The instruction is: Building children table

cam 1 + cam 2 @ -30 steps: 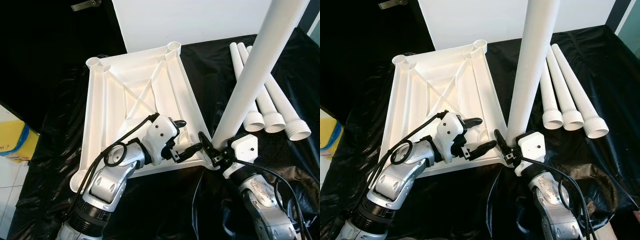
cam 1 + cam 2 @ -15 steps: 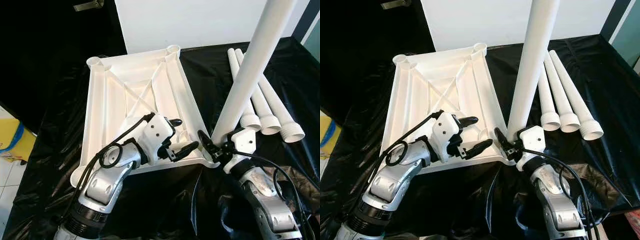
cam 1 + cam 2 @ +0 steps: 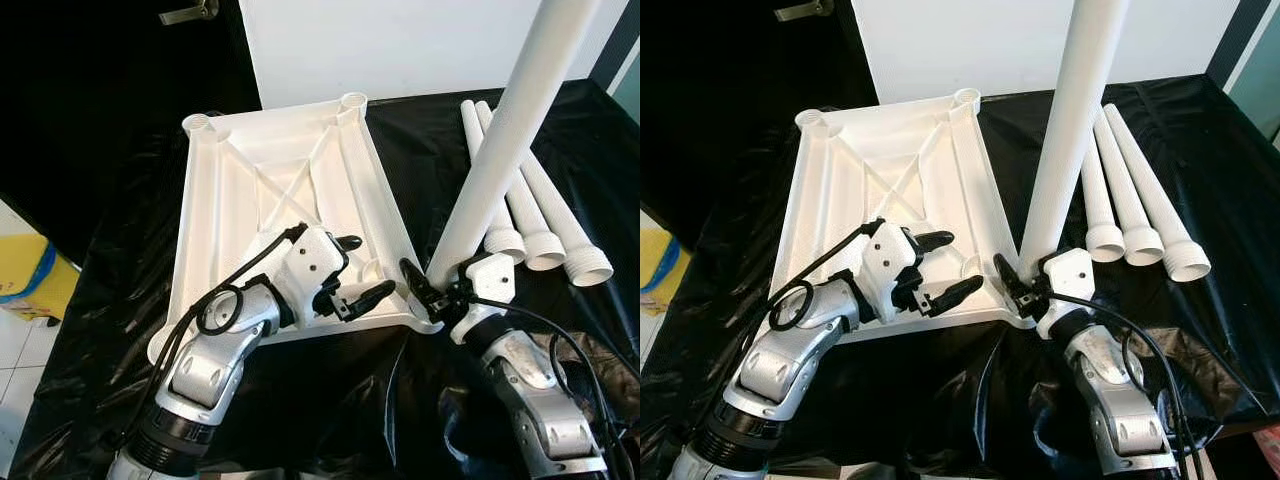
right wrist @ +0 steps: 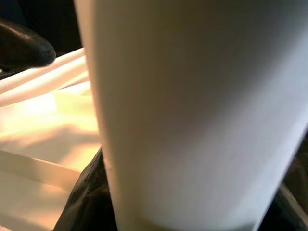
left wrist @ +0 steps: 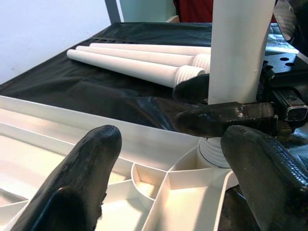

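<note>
Black sheeting (image 3: 100, 300) underlies tabletop (image 3: 230, 200); right end effector (image 3: 432, 296) clamps leg (image 3: 500, 150) (upright).

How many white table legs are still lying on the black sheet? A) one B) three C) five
B: three loose legs lie side by side on the black sheet, while the right end effector holds a fourth leg upright at the upturned tabletop corner.
</note>
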Controlling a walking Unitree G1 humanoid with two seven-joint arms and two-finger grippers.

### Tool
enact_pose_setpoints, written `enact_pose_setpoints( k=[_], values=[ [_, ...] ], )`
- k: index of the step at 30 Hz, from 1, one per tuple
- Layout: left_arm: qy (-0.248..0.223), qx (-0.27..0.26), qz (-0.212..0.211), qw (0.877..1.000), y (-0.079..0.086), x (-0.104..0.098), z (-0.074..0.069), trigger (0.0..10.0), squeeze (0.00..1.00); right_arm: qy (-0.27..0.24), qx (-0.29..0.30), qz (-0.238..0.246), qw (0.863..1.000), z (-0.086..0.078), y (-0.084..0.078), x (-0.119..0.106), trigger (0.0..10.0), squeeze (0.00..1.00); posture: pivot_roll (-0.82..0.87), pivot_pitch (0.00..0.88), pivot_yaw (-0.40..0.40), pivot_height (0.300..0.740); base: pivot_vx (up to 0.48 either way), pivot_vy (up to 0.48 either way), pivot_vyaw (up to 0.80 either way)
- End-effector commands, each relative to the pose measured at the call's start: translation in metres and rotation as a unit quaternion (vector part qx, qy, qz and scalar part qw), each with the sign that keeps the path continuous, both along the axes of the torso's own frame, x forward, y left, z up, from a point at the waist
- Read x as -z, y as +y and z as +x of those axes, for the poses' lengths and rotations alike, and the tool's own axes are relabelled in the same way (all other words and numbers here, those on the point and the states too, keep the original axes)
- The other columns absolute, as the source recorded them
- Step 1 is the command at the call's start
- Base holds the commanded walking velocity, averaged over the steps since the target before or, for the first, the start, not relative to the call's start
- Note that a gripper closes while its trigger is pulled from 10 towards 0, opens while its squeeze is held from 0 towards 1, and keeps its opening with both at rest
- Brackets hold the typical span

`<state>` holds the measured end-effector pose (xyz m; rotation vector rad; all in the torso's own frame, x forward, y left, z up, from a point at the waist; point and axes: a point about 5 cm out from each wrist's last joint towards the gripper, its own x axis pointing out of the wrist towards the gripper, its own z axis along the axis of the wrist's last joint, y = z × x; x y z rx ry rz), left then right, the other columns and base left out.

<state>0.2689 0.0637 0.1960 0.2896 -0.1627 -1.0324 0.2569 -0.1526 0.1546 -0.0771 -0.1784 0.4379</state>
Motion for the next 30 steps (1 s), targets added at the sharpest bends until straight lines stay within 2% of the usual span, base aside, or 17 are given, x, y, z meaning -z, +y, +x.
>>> enact_pose_setpoints(
  k=[1,14,30],
  values=[
    [0.0,-0.02,0.003,1.0,0.004,0.0,0.004,10.0,0.0,0.001,-0.017,0.011,1.0,0.001,0.005,-0.005,10.0,0.0,-0.06,0.108,0.065,0.74,0.0,0.0,0.0],
    [0.001,-0.022,0.002,1.0,0.008,-0.003,0.008,10.0,0.0,-0.045,-0.033,0.032,0.998,0.007,0.006,-0.041,10.0,0.0,-0.07,0.113,0.07,0.74,0.0,0.0,0.0],
    [0.003,-0.015,0.002,1.0,0.006,-0.004,0.007,10.0,0.0,-0.031,-0.067,0.022,0.997,0.008,0.008,-0.042,10.0,0.0,-0.05,0.096,0.051,0.74,0.0,0.0,0.0]
  ],
)
